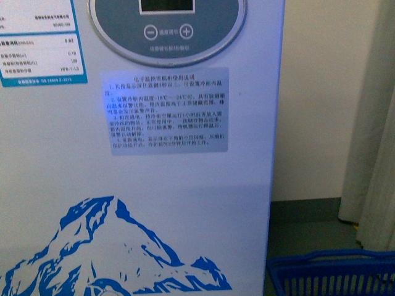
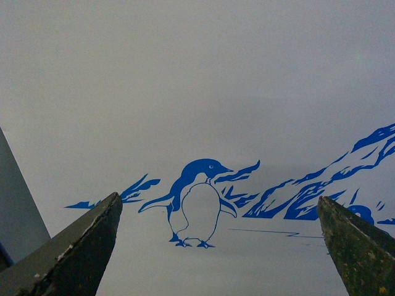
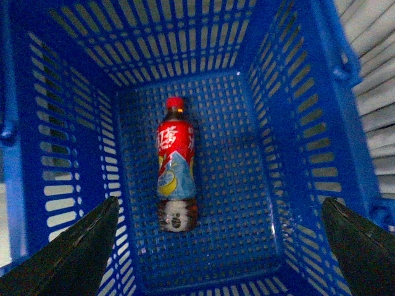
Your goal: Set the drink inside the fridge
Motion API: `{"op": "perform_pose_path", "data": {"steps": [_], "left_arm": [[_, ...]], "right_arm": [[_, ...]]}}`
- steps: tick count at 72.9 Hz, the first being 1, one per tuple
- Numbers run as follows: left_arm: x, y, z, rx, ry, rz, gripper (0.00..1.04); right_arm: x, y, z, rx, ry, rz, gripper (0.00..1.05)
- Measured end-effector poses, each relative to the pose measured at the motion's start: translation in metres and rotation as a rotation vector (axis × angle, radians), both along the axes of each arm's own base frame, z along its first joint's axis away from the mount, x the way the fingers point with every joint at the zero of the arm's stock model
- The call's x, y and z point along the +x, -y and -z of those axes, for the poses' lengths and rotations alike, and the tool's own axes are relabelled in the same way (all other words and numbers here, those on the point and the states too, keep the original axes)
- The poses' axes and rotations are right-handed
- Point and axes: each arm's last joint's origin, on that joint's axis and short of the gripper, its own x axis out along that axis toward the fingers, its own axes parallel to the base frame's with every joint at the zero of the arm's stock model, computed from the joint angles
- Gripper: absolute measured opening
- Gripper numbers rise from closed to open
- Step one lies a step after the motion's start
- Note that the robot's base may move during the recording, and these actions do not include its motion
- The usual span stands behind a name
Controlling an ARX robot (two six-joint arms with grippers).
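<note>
The drink (image 3: 175, 163) lies on its side on the floor of a blue basket (image 3: 259, 185), red cap pointing away from my right gripper. My right gripper (image 3: 219, 213) is open and empty, held above the basket, with the bottle below and between its fingers (image 3: 80, 253). The fridge (image 1: 154, 185) fills the front view close up: white front, oval grey display panel (image 1: 166, 28), blue mountain picture (image 1: 111, 246). My left gripper (image 2: 219, 213) is open and empty, facing the fridge's white wall (image 2: 197, 80) with its blue penguin (image 2: 194, 203). Neither arm shows in the front view.
The blue basket's rim (image 1: 333, 274) shows on the floor at the fridge's right foot. A white curtain (image 1: 373, 123) hangs to the right; its folds (image 3: 370, 55) also show beside the basket. Labels (image 1: 165, 111) are stuck on the fridge front.
</note>
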Motion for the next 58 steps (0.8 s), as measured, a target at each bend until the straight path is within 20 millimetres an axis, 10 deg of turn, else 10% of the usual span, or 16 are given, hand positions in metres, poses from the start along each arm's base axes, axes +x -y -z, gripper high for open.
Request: {"op": "perform_pose_path", "data": {"steps": [58], "left_arm": [[0.000, 0.000, 0.000, 0.000, 0.000, 0.000, 0.97]], "right_arm": [[0.122, -0.019, 0.207, 0.118, -0.333, -0.077, 0.98]]}}
